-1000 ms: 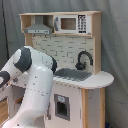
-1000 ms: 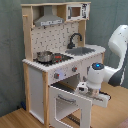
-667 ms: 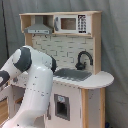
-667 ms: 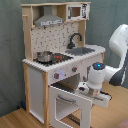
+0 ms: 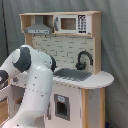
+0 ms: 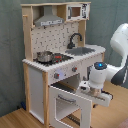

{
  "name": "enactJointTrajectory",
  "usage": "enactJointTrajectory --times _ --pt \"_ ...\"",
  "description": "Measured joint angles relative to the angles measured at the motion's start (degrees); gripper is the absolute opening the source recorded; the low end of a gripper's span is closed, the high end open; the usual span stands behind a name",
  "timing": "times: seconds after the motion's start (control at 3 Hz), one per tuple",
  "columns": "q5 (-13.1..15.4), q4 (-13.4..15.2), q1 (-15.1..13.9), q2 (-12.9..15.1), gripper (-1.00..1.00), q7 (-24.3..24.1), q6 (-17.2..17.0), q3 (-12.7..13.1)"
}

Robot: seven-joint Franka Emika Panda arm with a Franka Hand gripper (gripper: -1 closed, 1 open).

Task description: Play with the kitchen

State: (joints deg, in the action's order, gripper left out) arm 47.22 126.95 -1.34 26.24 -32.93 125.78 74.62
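**Arm at the open oven of the toy kitchen**

The kitchen (image 6: 60,65) stands on a wood floor (image 6: 15,119) against a grey-green curtain backdrop (image 6: 10,50). The oven door (image 6: 70,105) hangs open, tipped outward at the front. On the stovetop, at the counter's left end in the second exterior view, sits a metal pot (image 6: 44,56); sink (image 6: 82,50) and black faucet (image 6: 75,39) lie toward the right end. Hood (image 6: 49,21) and microwave (image 6: 76,11) are up top. The end effector (image 6: 94,92) hangs just beside the open door's upper edge; cannot tell whether clenched or released. In the first exterior view the white arm (image 5: 30,85) blocks the kitchen's left half.
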Motion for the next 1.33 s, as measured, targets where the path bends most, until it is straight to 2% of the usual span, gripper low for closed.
enactJointTrajectory --times 1.0,1.33 --pt "-0.19 -0.03 -8.59 -2.0 1.0 -3.88 -14.62 12.4" --pt "-0.06 -0.1 -11.32 -2.09 1.0 -4.28 -18.32 15.86"
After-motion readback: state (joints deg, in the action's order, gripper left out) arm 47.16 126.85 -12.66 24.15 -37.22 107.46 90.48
